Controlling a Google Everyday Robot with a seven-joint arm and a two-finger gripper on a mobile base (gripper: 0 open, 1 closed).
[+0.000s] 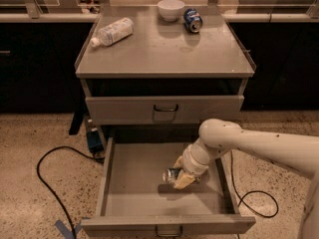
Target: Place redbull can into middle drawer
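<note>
- Gripper (181, 175): shown inside the open middle drawer (105, 179), right of the drawer's centre, at the end of a pale arm (249, 144) that enters from the right edge of the view.
- Fingers (185, 181): two yellowish fingers are seen closed around the redbull can (171, 175), one on the far side and one on the near side, so the can is pinched between them.
- Redbull can: held on its side over the drawer floor, with its shiny silver end turned to the left. A shadow is cast on the floor just beneath it; whether the floor is touched cannot be told.
- Middle drawer: drawn fully out toward the viewer, with a small dark loop handle (168, 231) on its front wall.
- Upper drawer (119, 109): shut, directly above, with its own handle at its middle.
- Cabinet top (164, 54): a plastic bottle (112, 32) is laid on its side at the left rear; a white bowl (170, 9) and a dark-blue can (192, 20), also on its side, are placed just beside each other at the rear.
- Floor: a black cable (47, 183) is looped to the left of the cabinet.
</note>
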